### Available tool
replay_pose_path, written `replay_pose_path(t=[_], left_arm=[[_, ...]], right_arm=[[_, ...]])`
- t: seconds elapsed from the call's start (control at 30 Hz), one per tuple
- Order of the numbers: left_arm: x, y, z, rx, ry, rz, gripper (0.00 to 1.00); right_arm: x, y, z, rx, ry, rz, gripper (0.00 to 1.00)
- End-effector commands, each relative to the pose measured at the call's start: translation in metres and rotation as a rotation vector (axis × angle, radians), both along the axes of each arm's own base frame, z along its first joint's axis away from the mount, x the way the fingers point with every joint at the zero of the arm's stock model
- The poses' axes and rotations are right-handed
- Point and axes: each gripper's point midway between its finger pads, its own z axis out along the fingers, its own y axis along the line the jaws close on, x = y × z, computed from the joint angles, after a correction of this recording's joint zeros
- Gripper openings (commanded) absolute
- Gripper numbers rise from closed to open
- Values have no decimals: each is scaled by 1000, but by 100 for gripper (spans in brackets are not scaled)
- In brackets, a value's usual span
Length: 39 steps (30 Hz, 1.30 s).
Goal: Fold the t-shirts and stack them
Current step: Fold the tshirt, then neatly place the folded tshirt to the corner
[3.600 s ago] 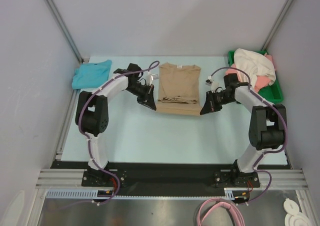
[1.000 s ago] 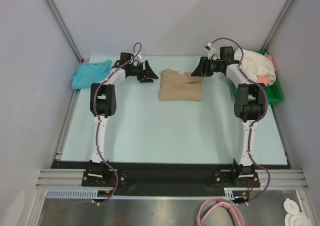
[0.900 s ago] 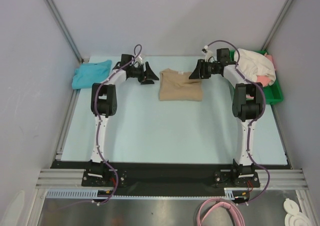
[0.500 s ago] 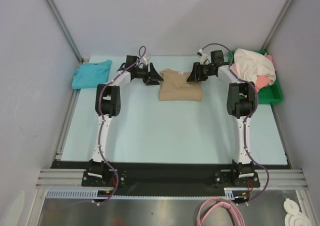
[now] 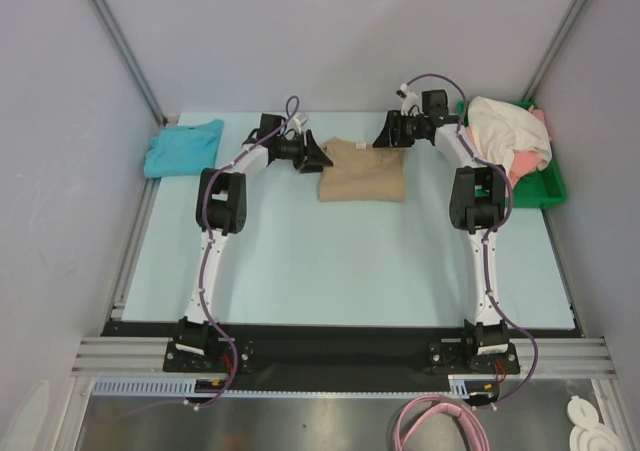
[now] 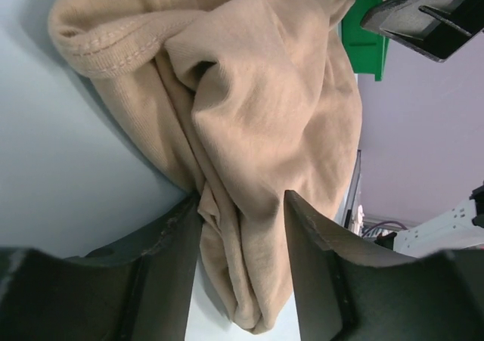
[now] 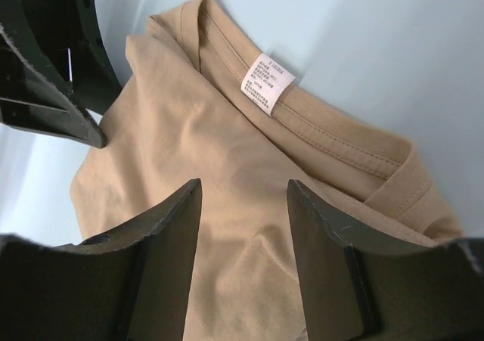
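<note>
Moved inward, left tool (image 6: 238,203) half-open straddles the part-folded tan cloth t-shirt (image 5: 365,179); right tool (image 7: 243,184) hovers open, empty; stacking remains.

Bright, diffuse light, soft shadows in folds of the tan t-shirt (image 6: 257,129); wrist views blur slightly at near edges.

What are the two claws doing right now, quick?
Left gripper: straddling a fold of the tan t-shirt; grip cannot be told.
Right gripper: open, holding nothing.
</note>
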Motion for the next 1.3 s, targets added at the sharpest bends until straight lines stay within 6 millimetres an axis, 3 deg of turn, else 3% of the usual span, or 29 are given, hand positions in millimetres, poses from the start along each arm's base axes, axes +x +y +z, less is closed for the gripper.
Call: replay_pose_path(t=[0.0,0.17,0.27,0.37,0.43,0.5,0.57,0.6,0.7,0.73,0.8,0.83,0.9,0.93,1.0,1.07,1.1,1.17,1.27], left_arm=[[-5,0,3,-4,0,-20,54],[5,21,12,54,-49,25,58],[6,20,14,50,-49,25,57],[-1,11,3,45,-24,0,53],[-4,6,-6,46,-6,-11,45],[-8,-3,-8,44,-3,-29,35],[-11,-9,-11,49,-6,-40,23],[-13,-11,-10,51,-12,-48,23],[-18,-13,-3,64,-34,-74,18],[-20,-12,-1,66,-32,-78,15],[-20,-10,7,75,-62,-86,2],[-21,-9,12,77,-79,-91,0],[-22,-4,24,84,-102,-90,0],[-21,4,26,98,-100,-76,0],[-18,19,35,136,-135,-58,0],[-11,50,27,262,-171,-20,0],[-6,61,30,311,-198,-9,0],[-6,93,22,450,-209,-4,1],[-12,131,18,597,-206,-22,0]], right_arm=[[4,3,8,12,-19,0,54],[1,-1,22,8,-55,4,54],[0,-2,27,18,-53,4,54],[-5,-4,29,20,-42,8,54],[-12,-8,42,22,-50,13,54],[-21,-12,73,24,-86,13,54],[-35,-21,81,6,-107,17,54],[-43,-23,115,-3,-179,23,54],[-74,-31,120,-20,-174,30,54],[-89,-34,146,-11,-212,35,54],[-116,-39,144,-11,-179,51,54],[-141,-42,155,-2,-172,60,54],[-163,-46,165,-4,-180,69,54],[-184,-50,185,-24,-229,77,54],[-211,-55,178,-49,-218,76,54],[-235,-61,198,-90,-305,56,55],[-247,-64,183,-99,-281,47,55],[-264,-67,195,-119,-348,26,55],[-277,-70,190,-139,-359,14,55]])
